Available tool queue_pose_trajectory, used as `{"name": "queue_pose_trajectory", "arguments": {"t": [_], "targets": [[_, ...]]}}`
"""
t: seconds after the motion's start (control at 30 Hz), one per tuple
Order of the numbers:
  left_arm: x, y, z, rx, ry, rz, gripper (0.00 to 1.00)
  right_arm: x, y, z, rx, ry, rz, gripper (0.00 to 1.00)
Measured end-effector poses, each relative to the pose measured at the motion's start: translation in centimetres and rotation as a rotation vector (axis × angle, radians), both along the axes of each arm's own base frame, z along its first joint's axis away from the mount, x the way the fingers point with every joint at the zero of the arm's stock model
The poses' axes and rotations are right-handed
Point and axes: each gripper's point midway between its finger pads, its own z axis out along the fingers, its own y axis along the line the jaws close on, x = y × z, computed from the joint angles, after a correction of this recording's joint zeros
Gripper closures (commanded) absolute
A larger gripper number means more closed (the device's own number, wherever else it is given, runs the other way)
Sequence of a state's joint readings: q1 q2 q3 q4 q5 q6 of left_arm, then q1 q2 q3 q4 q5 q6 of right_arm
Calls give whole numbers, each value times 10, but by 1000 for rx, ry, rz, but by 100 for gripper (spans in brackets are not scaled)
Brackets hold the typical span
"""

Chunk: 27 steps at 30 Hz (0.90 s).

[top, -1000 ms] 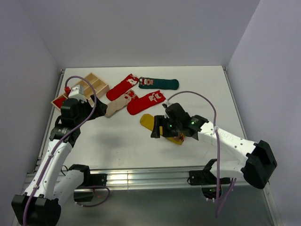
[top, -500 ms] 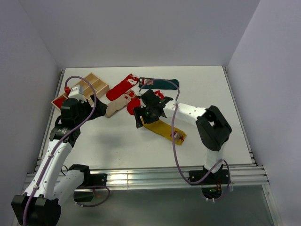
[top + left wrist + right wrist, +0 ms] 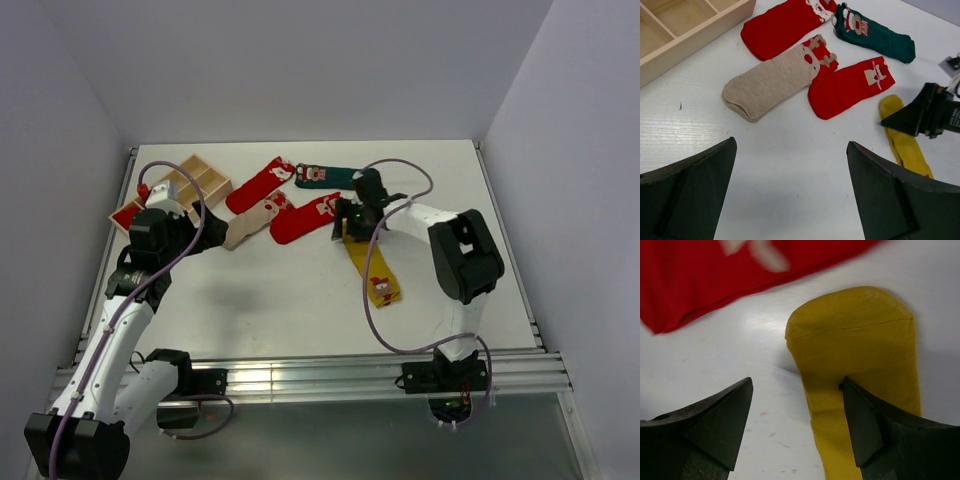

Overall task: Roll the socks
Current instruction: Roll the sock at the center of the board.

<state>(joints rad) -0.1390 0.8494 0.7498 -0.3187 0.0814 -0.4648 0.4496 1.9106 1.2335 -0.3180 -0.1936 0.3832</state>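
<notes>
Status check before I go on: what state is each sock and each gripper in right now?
yellow sock, flat, unrolled.
middle red sock, flat, unrolled.
far red sock, flat, unrolled.
beige sock, flat, unrolled.
green sock, flat, unrolled.
left gripper, open, empty.
right gripper, open, empty, at the yellow sock's toe.

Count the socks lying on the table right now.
5: upper red sock far left, beige sock in front of it, middle red sock, dark green sock at the back, mustard sock nearest. No sixth hides: the red fabric on the beige sock is its own cuff.
</notes>
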Motion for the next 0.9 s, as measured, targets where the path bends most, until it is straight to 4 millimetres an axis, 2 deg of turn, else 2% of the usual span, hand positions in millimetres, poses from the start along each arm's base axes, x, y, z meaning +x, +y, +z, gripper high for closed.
{"name": "queue_pose_trajectory", "arguments": {"t": [0.07,0.13,0.23,0.37,0.43,0.53,0.7,0.8,0.9], "targets": [[0,0,-1,0,3,0,4,9,-33,0,-4,-3,-111,20],[1,0,-3,1,9,0,4,9,-70,2,-22,-8,-220,20],[1,0,-4,2,15,0,4,-7,-101,12,-44,-23,-304,20],[2,0,-6,3,19,0,4,-28,-102,41,-16,-91,-308,21],[2,0,-6,3,19,0,4,-41,-102,48,-2,-116,-308,23],[2,0,-6,3,20,0,4,-70,-107,34,-11,-85,-309,28],[3,0,-8,3,27,-1,4,-127,-117,-8,-58,49,-307,40],[3,-1,-10,4,36,-1,4,-135,-111,-7,-35,39,-300,43],[3,-1,-11,5,39,-1,4,-145,-97,-10,-15,60,-272,44]]}}
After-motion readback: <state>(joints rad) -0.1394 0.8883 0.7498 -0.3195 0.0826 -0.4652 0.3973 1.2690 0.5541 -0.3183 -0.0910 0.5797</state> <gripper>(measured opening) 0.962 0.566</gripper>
